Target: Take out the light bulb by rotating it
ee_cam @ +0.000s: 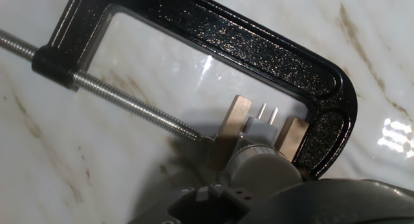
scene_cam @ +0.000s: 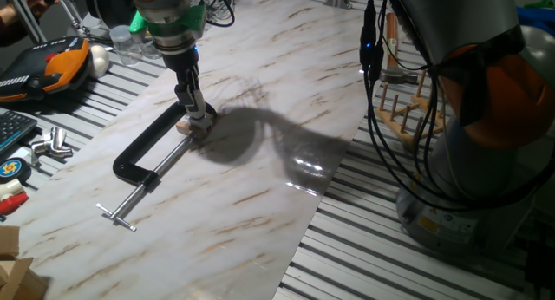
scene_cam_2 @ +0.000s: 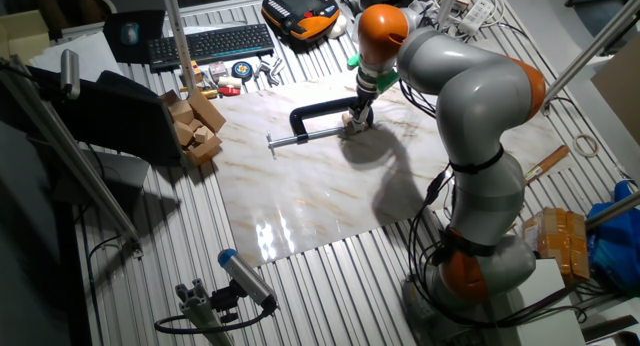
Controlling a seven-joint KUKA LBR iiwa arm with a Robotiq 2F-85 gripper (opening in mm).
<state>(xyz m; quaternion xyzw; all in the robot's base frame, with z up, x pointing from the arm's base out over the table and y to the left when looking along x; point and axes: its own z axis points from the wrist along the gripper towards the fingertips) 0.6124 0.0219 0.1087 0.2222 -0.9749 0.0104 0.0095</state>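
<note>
The gripper was down at the light bulb (whether it gripped it could not be told), seated in the wooden socket block held by the C-clamp near the marble table's far-left edge; twisting should stay on-axis, without side pull.

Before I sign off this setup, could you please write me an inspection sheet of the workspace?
Surface: marble-patterned board on a slatted metal table.
Job's things: light bulb seated in a wooden block, which a black C-clamp holds.
Clutter: keyboard, orange handheld controller, open cardboard box, wooden peg rack.
Grippers: gripper down at the bulb; whether it grips it cannot be told.
Cables: black cables hang beside the robot base.
Surroundings: metal poles, a dark panel.
</note>
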